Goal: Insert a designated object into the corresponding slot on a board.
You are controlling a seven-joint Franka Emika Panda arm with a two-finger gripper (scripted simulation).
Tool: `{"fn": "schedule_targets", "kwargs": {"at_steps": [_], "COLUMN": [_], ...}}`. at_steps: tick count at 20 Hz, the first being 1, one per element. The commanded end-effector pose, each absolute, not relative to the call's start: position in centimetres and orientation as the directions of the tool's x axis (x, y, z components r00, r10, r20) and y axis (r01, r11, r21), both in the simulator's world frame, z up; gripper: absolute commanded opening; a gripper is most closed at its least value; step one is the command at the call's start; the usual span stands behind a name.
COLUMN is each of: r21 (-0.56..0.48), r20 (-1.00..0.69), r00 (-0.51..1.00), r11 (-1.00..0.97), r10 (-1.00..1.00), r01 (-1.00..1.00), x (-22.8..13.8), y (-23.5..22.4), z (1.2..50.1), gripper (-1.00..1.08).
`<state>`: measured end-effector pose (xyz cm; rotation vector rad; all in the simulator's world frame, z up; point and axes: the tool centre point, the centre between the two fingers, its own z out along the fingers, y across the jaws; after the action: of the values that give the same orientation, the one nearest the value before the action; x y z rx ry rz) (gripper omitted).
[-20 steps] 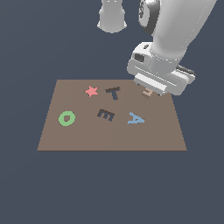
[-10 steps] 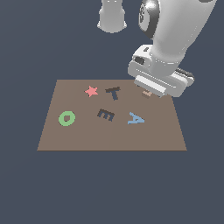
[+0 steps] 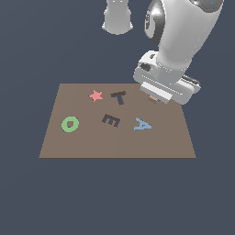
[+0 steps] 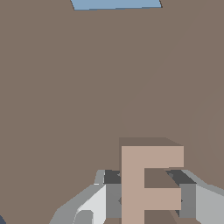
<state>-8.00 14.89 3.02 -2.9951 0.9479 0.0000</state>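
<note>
My gripper (image 3: pixel 153 98) hangs over the far right part of the brown board (image 3: pixel 114 144). It is shut on the pale tan-pink E block (image 4: pixel 148 183), which sits between my two fingers (image 4: pixel 113 197) on the board. In the exterior view only a small tan bit of the block (image 3: pixel 154 99) shows under the hand. The dark E-shaped slot (image 3: pixel 111 120) lies near the board's middle, to the exterior view's left of my gripper and nearer the camera.
On the board are a dark T-shaped recess (image 3: pixel 119 97), a red star (image 3: pixel 95 95), a green ring (image 3: pixel 69 124) and a blue letter A (image 3: pixel 142 124). An edge of the blue A (image 4: pixel 116 4) shows in the wrist view.
My gripper has shifted only slightly, still shut on the E block. Nothing on the board has moved.
</note>
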Motion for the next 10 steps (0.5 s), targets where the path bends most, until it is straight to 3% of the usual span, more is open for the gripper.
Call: {"fn": "schedule_targets", "kwargs": {"at_steps": [1, 10], "r21": [0.0, 0.0], "r20": [0.0, 0.0], "r00": [0.818, 0.818], "r11": [-0.818, -0.818], "r10": [-0.575, -0.575], "r01": [-0.575, -0.575], "x": [-7.99, -7.96], "y": [14.88, 14.9], "z": [2.99, 3.46], "gripper": [-1.0, -1.0]}}
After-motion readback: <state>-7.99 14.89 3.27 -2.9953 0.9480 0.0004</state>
